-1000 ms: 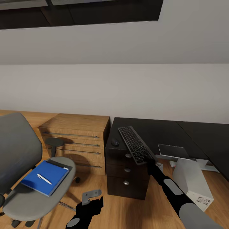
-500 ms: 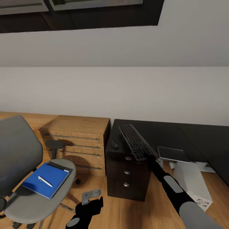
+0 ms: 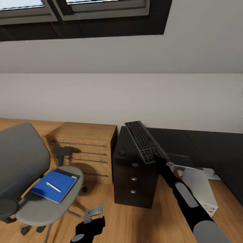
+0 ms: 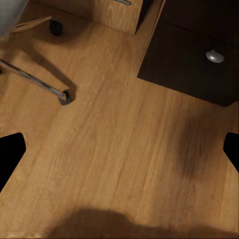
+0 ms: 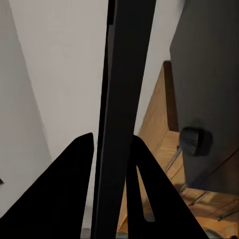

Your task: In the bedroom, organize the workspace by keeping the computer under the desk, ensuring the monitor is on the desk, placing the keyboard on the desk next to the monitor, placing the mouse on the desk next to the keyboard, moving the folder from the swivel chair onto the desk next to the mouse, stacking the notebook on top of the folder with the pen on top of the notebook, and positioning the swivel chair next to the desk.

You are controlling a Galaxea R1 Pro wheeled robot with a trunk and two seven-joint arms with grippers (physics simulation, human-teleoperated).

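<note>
Since a second ago our right tool (image 3: 158,159) has raised the keyboard (image 3: 144,141) a bit higher; its far end now tilts up toward the wall, where before it was already held tilted. Our head has also tipped up, so the window now shows along the top. The right tool's fingers (image 5: 69,184) are clamped on the keyboard's near edge, one to each side. Our left tool (image 3: 88,226) hangs low over the floor, its fingers spread wide and holding nothing.

We judge the grip risky: we hold a long board by one short end, so it could pivot or slip out as we swing it right. A low swing might also knock the mouse off the drawer end.

On the chair (image 3: 23,168) at the left lies the blue folder (image 3: 54,185) with the pen (image 3: 53,187) on top; a darker edge behind it may be the notebook. The white computer (image 3: 199,189) stands under the tabletop, partly hidden by our arm.
</note>
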